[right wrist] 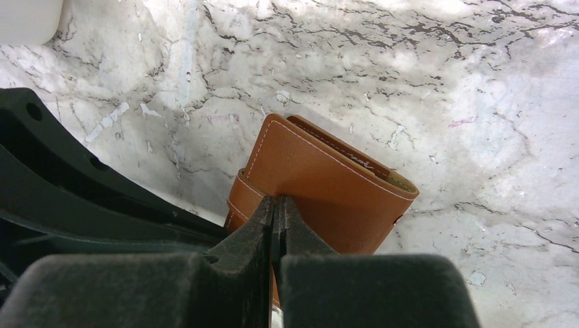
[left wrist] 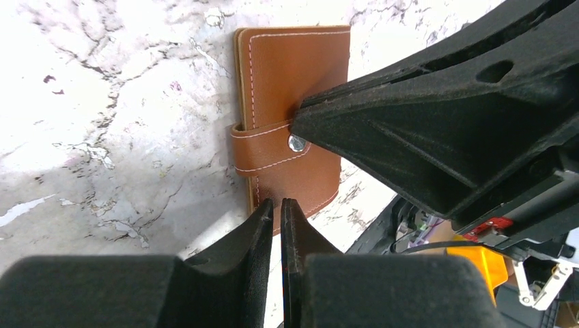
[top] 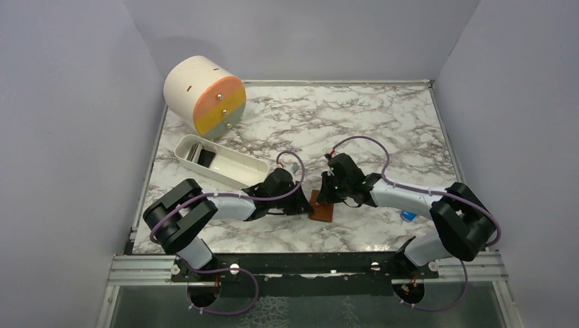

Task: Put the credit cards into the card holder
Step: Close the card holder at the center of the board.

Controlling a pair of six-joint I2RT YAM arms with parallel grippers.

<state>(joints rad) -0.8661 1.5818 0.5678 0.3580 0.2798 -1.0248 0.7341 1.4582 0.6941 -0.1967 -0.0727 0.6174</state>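
The card holder (top: 322, 208) is a brown bifold wallet lying closed on the marble, its strap snapped across the cover (left wrist: 290, 75). My left gripper (left wrist: 278, 203) is shut but for a hairline gap, its tips at the wallet's near edge with nothing seen between them. My right gripper (right wrist: 276, 200) is shut, its tips pressing on the cover (right wrist: 328, 184) at the snap tab (left wrist: 266, 147). Its fingers (left wrist: 410, 116) reach in from the right in the left wrist view. Dark credit cards (top: 203, 156) lie in the white tray (top: 239, 171). The orange-yellow card is not in view.
A white cylindrical drawer unit (top: 205, 96) with orange, yellow and grey fronts stands at the back left behind the tray. A small blue block (top: 408, 216) lies by the right arm. The tray's corner shows in the right wrist view (right wrist: 27, 14).
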